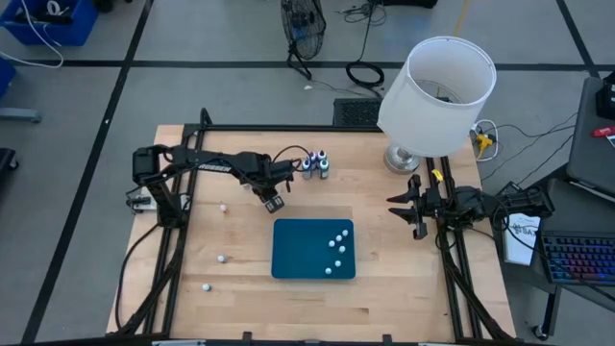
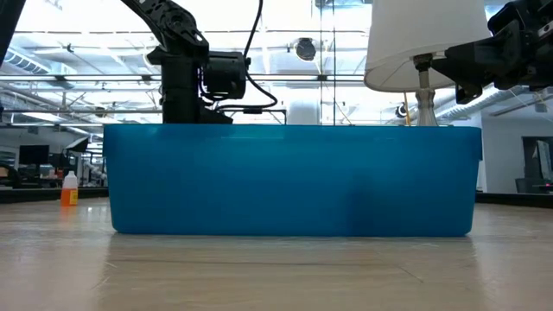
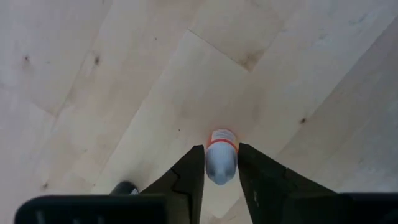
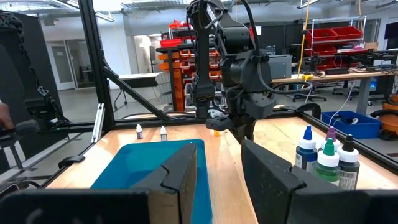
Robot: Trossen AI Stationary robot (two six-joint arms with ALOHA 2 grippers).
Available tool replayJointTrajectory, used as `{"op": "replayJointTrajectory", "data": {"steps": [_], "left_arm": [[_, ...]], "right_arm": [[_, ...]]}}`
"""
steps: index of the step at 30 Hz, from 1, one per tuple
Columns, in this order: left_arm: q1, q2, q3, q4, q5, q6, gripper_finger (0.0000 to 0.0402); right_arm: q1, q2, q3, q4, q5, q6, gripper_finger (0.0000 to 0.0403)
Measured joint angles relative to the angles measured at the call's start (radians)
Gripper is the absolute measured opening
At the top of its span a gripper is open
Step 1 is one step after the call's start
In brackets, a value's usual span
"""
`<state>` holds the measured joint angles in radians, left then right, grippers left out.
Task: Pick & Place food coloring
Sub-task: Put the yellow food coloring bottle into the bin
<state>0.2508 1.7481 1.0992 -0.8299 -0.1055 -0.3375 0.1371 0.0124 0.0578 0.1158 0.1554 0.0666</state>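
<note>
Nearby, four upright bottles (image 1: 315, 164) flank the left claw (image 1: 272, 202).

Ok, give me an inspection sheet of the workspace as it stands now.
Surface: wooden table, no spills seen.
Job's things: small bottles in the teal tray; three loose bottles on the table's left side.
Clutter: dropper bottle cluster, lamp.
Grippers: left end effector shut on one held bottle; right end effector open, waiting right of the tray.
Cables: floor cable beyond the table.
Surroundings: fan, keyboard.
</note>
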Motion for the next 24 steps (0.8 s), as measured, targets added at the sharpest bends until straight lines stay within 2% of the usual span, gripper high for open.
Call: {"op": "replayJointTrajectory", "data": {"steps": [8,13,19,24], "left_arm": [[-0.002,-0.002,0.000,0.003,-0.001,0.029,0.0053],[-0.012,-0.035,-0.001,0.013,-0.005,0.046,0.0052],[-0.042,-0.132,0.000,0.011,-0.026,0.044,0.0052],[-0.117,-0.203,0.075,-0.089,-0.031,-0.021,0.0052]], "right_arm": [[0.000,0.000,0.000,0.000,0.000,0.000,0.0114],[0.000,0.000,0.000,0.000,0.000,0.000,0.0114],[0.000,0.000,0.000,0.000,0.000,0.000,0.0114],[0.000,0.000,0.000,0.000,0.000,0.000,0.0114]]}}
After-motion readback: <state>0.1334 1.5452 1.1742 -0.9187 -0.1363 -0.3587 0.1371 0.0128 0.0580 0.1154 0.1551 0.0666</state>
